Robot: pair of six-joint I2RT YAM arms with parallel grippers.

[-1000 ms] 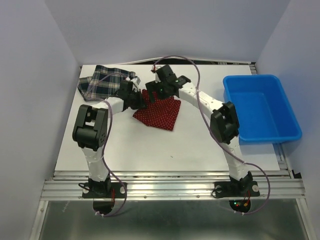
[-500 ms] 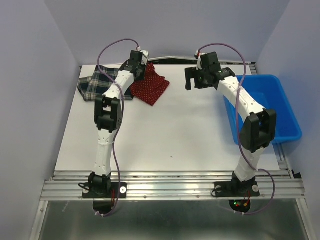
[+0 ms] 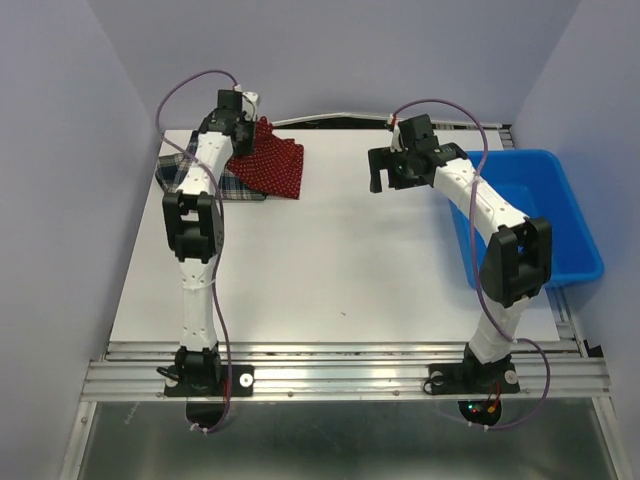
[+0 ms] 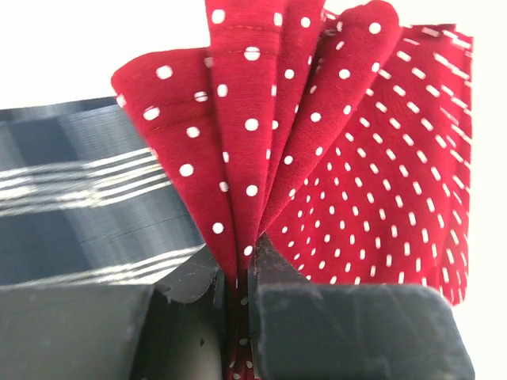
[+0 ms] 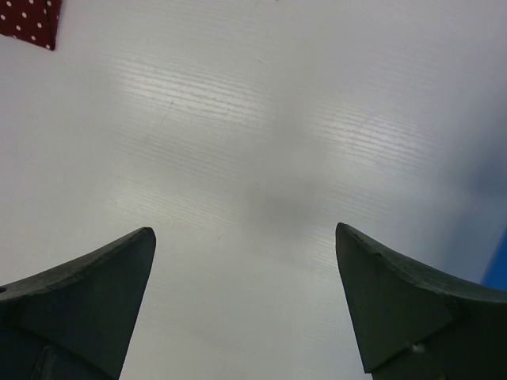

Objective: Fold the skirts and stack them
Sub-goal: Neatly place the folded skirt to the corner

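The red polka-dot skirt [image 3: 272, 162] lies folded at the far left, its left part over the plaid skirt [image 3: 178, 172]. My left gripper [image 3: 246, 125] is shut on the red skirt's bunched edge [image 4: 238, 182], with the plaid skirt [image 4: 79, 198] right beside it in the left wrist view. My right gripper [image 3: 388, 176] is open and empty above bare table at the far middle-right. A corner of the red skirt [image 5: 30, 20] shows at the top left of the right wrist view.
A blue plastic bin [image 3: 525, 215] stands at the right side of the white table [image 3: 330, 270], close to my right arm. Purple walls close in on the left, the back and the right.
My left gripper has dragged the red skirt from the table's middle to the far left, partly onto the plaid skirt. My right gripper swung right toward the bin.
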